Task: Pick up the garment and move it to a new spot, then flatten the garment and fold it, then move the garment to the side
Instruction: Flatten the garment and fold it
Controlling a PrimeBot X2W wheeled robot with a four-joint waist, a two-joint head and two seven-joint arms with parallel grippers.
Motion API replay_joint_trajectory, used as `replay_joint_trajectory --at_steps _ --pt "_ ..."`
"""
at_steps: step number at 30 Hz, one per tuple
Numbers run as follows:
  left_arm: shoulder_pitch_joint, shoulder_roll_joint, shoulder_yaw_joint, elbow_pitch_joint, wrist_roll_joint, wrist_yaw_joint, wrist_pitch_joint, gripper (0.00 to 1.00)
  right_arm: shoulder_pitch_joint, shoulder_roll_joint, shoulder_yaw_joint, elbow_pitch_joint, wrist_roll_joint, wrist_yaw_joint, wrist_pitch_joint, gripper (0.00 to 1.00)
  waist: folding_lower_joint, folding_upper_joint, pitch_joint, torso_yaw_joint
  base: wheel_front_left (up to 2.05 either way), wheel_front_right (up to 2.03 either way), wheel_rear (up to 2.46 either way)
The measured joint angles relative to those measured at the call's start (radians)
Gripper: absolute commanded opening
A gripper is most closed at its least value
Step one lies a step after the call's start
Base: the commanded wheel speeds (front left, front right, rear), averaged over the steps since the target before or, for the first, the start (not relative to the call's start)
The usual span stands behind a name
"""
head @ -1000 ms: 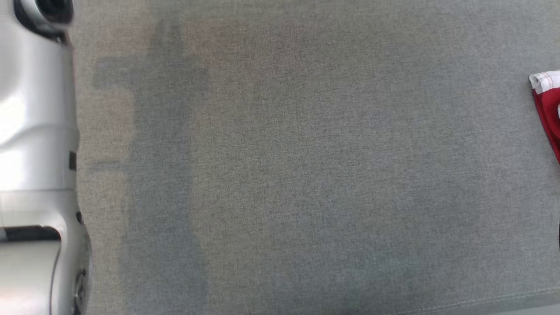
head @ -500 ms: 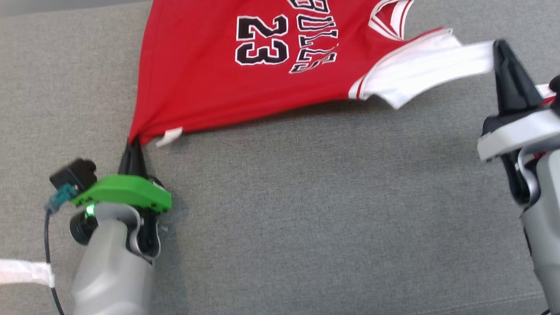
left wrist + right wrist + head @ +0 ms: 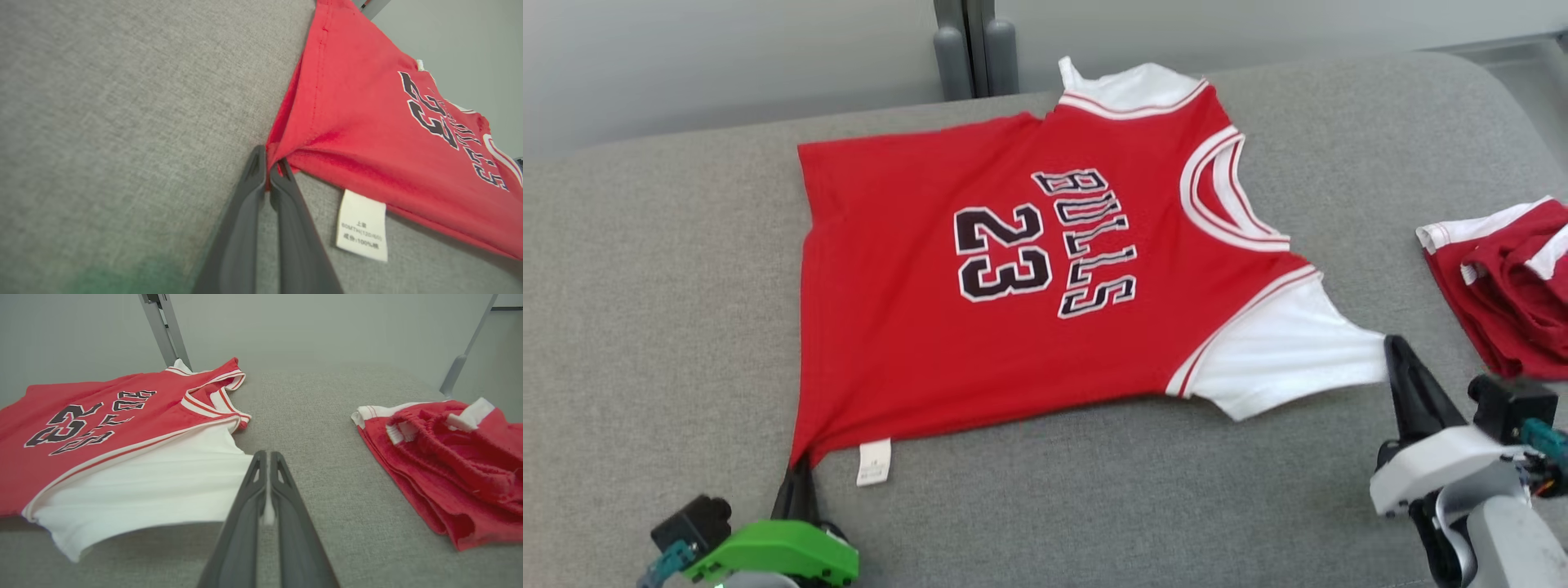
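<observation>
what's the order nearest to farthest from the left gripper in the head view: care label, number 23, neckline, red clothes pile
From the left gripper:
1. care label, just right of it
2. number 23, middle of the jersey
3. neckline, its upper right
4. red clothes pile, far right

Red jersey (image 3: 890,343) with white sleeves and BULLS 23 on the front, lying spread out face up on the grey cushion (image 3: 645,327), collar pointing right, mostly flat.

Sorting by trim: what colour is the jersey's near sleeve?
The sleeve is plain white; best in the right wrist view.
</observation>
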Motion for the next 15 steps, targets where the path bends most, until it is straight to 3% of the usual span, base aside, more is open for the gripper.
replay_joint_trajectory --at_steps 8,15 --pt "0.162 -0.002 0.020 -0.061 -0.014 0.013 0.001 0.00 0.167 0.053 -0.044 0.001 -0.008 0.000 0.000 0.00 0.0000 0.0000 -0.103 -0.004 0.00 0.00 0.00" --pt "0.259 -0.003 0.024 -0.136 -0.009 0.060 0.004 0.00 0.266 0.073 -0.044 -0.023 -0.020 0.000 0.000 0.00 -0.0001 0.0000 -0.151 -0.004 0.00 0.00 0.00"
